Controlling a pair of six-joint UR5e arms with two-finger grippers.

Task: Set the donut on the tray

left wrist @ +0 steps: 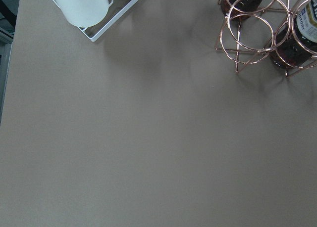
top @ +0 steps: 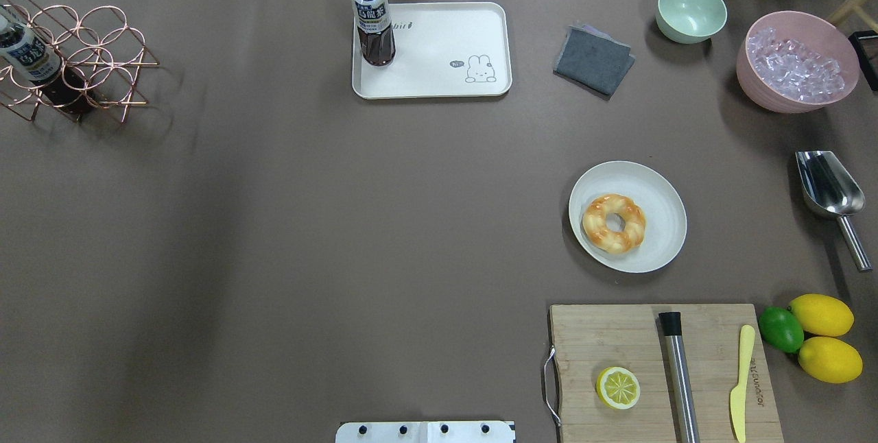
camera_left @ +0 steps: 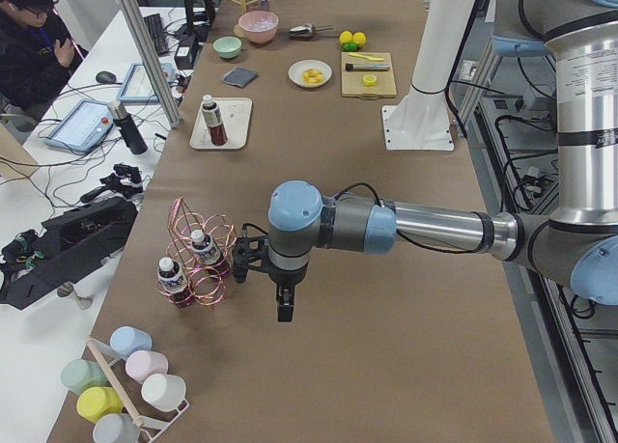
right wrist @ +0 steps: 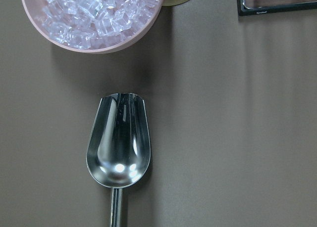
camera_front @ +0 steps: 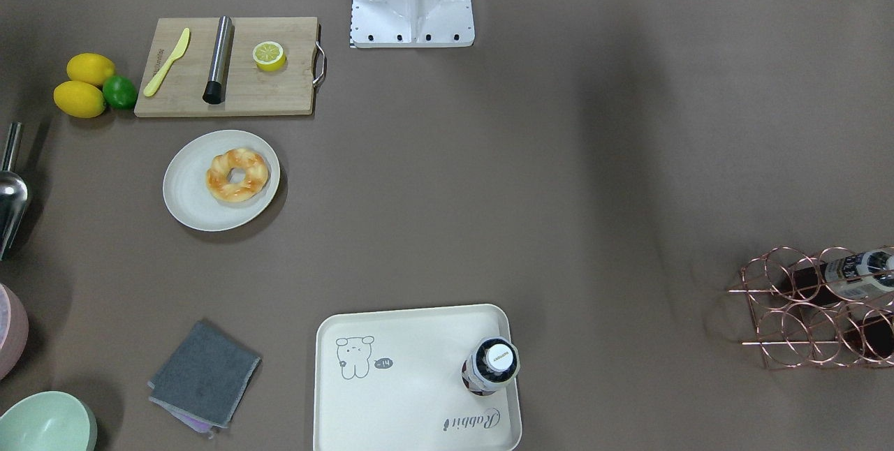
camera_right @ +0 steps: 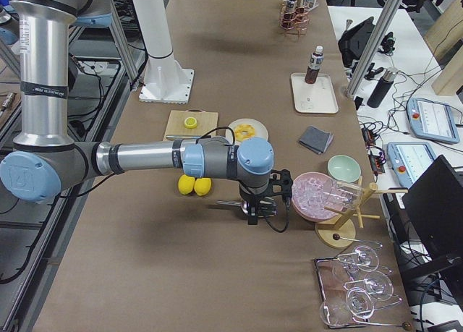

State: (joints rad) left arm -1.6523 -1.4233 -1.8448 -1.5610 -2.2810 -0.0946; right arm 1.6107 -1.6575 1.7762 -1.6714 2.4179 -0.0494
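At the robot's edge of the table, on my overhead feed, I've got the wooden cutting board (top: pixel 617 340) off to the right side. On it lie a halved lemon (top: pixel 618 387), a steel cylinder (top: pixel 679 374) and a yellow knife (top: pixel 741 381). Just beside the board sit 2 whole lemons (top: pixel 821 315) with 1 lime (top: pixel 780 328) touching them.

One step further out, here's the donut (top: pixel 614 223). It lies flat on the round off-white plate (top: pixel 662 186), toward the plate's left half. Nothing is gripping it. A metal scoop (top: pixel 826 186) lies to the right of the plate, well apart from it.

Over on the right side view, the right gripper (camera_right: pixel 253 215) hangs pointing down above that scoop, next to the pink bowl of ice (top: pixel 761 90). I can't tell whether its fingers are parted or closed; its wrist feed only shows the scoop and the bowl's rim below.

On the left side view, the left gripper (camera_left: pixel 284 308) hangs pointing down over bare tabletop, near the copper wire rack (top: pixel 82 59) that holds bottles. Same story: I can't make out its finger state from here.

Out at the far edge sits the tray (top: pixel 439 45), well apart from the donut. 1 dark bottle (top: pixel 372 18) with a white cap stands upright at the middle of the tray's left end. To the right of the tray lie a folded grey cloth (top: pixel 593 60) and then a pale green bowl (top: pixel 691 11).
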